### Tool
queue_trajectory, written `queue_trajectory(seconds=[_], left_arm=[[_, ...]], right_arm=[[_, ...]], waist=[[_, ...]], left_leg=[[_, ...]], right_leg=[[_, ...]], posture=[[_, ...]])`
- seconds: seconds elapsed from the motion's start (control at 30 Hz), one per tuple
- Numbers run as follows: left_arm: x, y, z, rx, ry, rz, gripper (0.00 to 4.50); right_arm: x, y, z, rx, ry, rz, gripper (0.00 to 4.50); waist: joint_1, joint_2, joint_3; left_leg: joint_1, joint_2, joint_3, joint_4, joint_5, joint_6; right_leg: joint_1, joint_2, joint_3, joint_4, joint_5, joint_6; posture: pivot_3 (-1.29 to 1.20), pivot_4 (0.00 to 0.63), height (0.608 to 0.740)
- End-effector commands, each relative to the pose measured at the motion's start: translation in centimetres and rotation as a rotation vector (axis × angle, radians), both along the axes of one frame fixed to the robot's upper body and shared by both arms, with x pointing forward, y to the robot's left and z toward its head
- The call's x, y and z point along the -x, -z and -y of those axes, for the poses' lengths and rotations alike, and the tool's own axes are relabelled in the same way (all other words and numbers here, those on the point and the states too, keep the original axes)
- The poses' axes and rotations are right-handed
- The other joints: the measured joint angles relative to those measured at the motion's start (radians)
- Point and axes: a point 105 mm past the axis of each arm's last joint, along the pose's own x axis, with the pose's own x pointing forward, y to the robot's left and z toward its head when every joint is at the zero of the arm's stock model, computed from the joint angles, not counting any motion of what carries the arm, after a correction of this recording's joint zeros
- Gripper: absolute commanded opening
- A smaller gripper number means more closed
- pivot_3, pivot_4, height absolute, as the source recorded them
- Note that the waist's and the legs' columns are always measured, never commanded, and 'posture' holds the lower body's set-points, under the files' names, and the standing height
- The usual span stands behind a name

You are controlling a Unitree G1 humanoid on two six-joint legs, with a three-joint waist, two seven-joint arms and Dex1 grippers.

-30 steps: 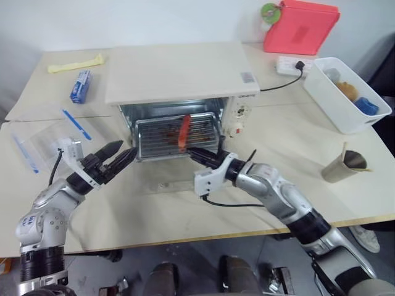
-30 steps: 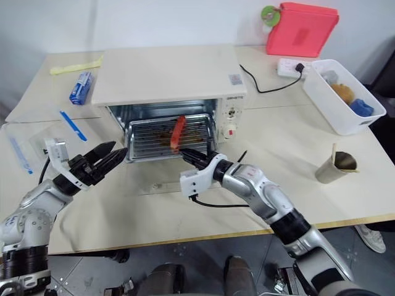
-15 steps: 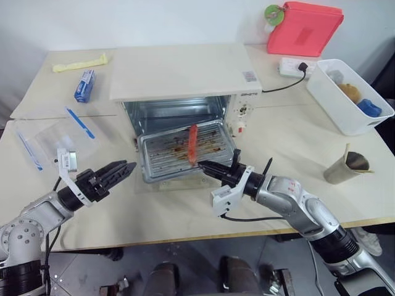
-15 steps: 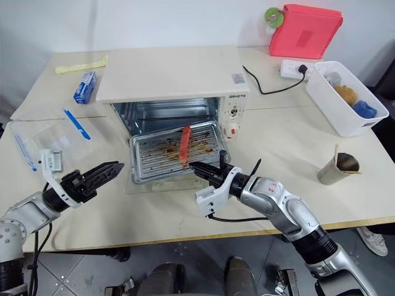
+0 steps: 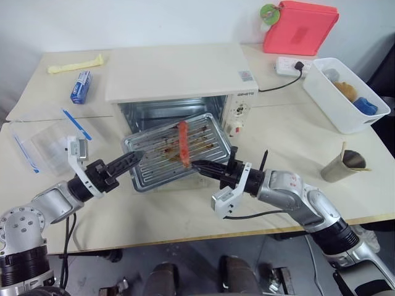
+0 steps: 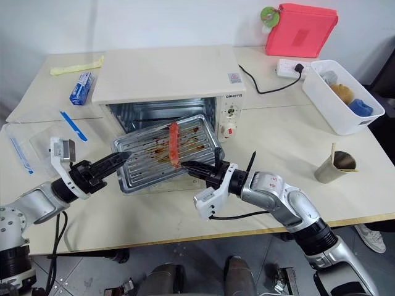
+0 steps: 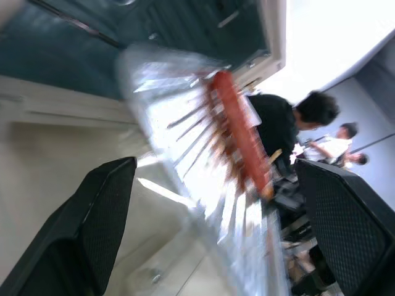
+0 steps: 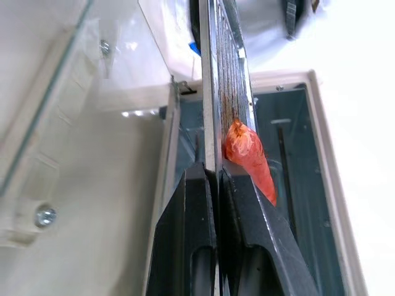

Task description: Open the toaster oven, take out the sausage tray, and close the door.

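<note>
One red sausage lies across the ribbed, grease-stained bottom of the sausage tray, which hangs tilted in front of the toaster oven, out past its open mouth and above the lowered door. The right tool has its two black fingers pressed together on the tray's near rim; in the right wrist view the thin metal edge runs straight up between them, with the sausage end just beside the pads. The left tool sits at the tray's left end with its fingers spread apart, one on each side of the tray's edge, and no contact is clear. The oven stands on the cream table. To the right a white bin and a paper cup stand well apart from the oven; a red box is behind. To the left lie a clear plastic bag and a blue packet.
</note>
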Motion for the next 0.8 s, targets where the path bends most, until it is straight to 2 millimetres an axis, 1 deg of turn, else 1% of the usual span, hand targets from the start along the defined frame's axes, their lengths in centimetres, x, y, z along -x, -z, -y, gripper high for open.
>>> queue_trajectory(seconds=[0.03, 0.13, 0.27, 0.3, 0.4, 0.47, 0.53, 0.6, 0.67, 0.7, 0.77, 0.8], left_arm=[[0.8, -0.6, 1.2, 0.048, 0.061, -0.039, 3.16], [0.9, -0.8, 1.5, 0.079, 0.051, -0.063, 2.27], [1.1, -0.1, 1.5, 0.060, 0.048, -0.114, 1.12], [1.2, 0.0, 1.4, 0.063, 0.044, -0.116, 0.72], [1.1, 0.4, 1.2, 0.084, 0.023, -0.139, 0.01], [1.3, 0.6, 1.2, 0.108, 0.031, -0.163, 0.00], [1.4, 0.5, 1.2, 0.130, 0.031, -0.165, 0.00], [1.4, 0.6, 1.0, 0.160, 0.020, -0.189, 0.00], [1.5, 0.3, 0.8, 0.247, 0.039, -0.174, 0.00], [1.5, 0.2, 0.3, 0.268, 0.014, -0.167, 0.00], [2.0, 0.4, -0.7, 0.298, -0.004, -0.159, 0.00], [2.2, 0.6, -1.6, 0.312, -0.044, -0.164, 0.00]], right_arm=[[0.4, -1.5, -0.8, -0.038, -0.064, 0.027, 0.02], [0.4, -1.7, -0.9, -0.036, -0.087, 0.031, 0.02], [0.4, -1.4, -0.7, -0.030, -0.096, -0.008, 0.02], [0.4, -1.3, -0.7, -0.030, -0.096, -0.022, 0.02], [0.6, -1.5, -0.4, -0.071, -0.105, -0.089, 0.02], [0.9, -1.8, -0.4, -0.091, -0.128, -0.102, 0.61], [1.5, -1.7, -0.4, -0.090, -0.161, -0.152, 1.16], [1.6, -1.8, -0.3, -0.085, -0.165, -0.139, 1.80], [1.4, -1.9, 0.2, -0.083, -0.154, -0.158, 2.45], [1.6, -1.9, 0.7, -0.081, -0.158, -0.171, 2.79], [2.1, -2.2, 2.3, -0.101, -0.165, -0.223, 3.47], [2.1, -2.0, 3.5, -0.099, -0.144, -0.272, 3.81]], waist=[[0.001, 0.000, 0.000], [0.002, 0.000, 0.000], [0.002, 0.000, 0.000], [0.002, 0.000, 0.000], [0.002, 0.000, 0.000], [0.002, 0.000, 0.000], [0.002, 0.000, 0.000], [0.002, 0.000, 0.000], [0.003, 0.000, 0.000], [0.003, 0.000, 0.000], [0.003, 0.000, 0.000], [0.003, 0.000, 0.000]], left_leg=[[0.000, 0.000, -0.001, 0.000, 0.000, 0.000], [0.001, 0.000, -0.005, 0.000, 0.000, 0.000], [0.001, 0.000, -0.006, 0.000, 0.000, 0.000], [0.001, 0.000, -0.006, 0.000, 0.000, 0.000], [0.001, 0.000, -0.005, 0.000, 0.000, 0.000], [0.001, 0.000, -0.005, 0.000, 0.000, 0.000], [0.001, 0.000, -0.006, 0.001, 0.000, 0.000], [0.001, 0.000, -0.006, 0.001, 0.000, 0.000], [0.001, 0.000, -0.006, 0.001, 0.000, 0.000], [0.001, 0.000, -0.006, 0.001, 0.000, 0.000], [0.001, 0.000, -0.005, 0.001, 0.000, 0.000], [0.001, 0.000, -0.005, 0.000, 0.000, 0.000]], right_leg=[[0.000, 0.000, 0.001, 0.000, 0.000, 0.000], [0.000, 0.000, 0.001, 0.000, 0.000, 0.000], [0.000, 0.000, 0.001, 0.000, 0.000, 0.000], [0.000, 0.000, 0.001, 0.000, 0.000, 0.000], [0.000, 0.000, 0.001, 0.000, 0.000, 0.000], [0.000, 0.000, 0.001, 0.000, 0.000, 0.000], [0.001, 0.000, 0.001, 0.000, 0.000, 0.000], [0.001, 0.000, 0.001, 0.000, 0.000, 0.000], [0.001, 0.000, 0.001, 0.000, 0.000, 0.000], [0.001, 0.000, 0.001, 0.000, 0.000, 0.000], [0.001, 0.000, 0.001, -0.001, 0.000, 0.000], [0.001, 0.000, 0.001, -0.001, 0.000, 0.000]], posture=[[0.00, 0.150, 0.740], [0.00, 0.150, 0.740], [0.00, 0.150, 0.740], [0.00, 0.150, 0.740], [0.00, 0.150, 0.740], [0.00, 0.150, 0.740], [0.00, 0.150, 0.740], [0.00, 0.150, 0.740], [0.00, 0.150, 0.740], [0.00, 0.150, 0.740], [0.00, 0.150, 0.740], [0.00, 0.150, 0.740]])
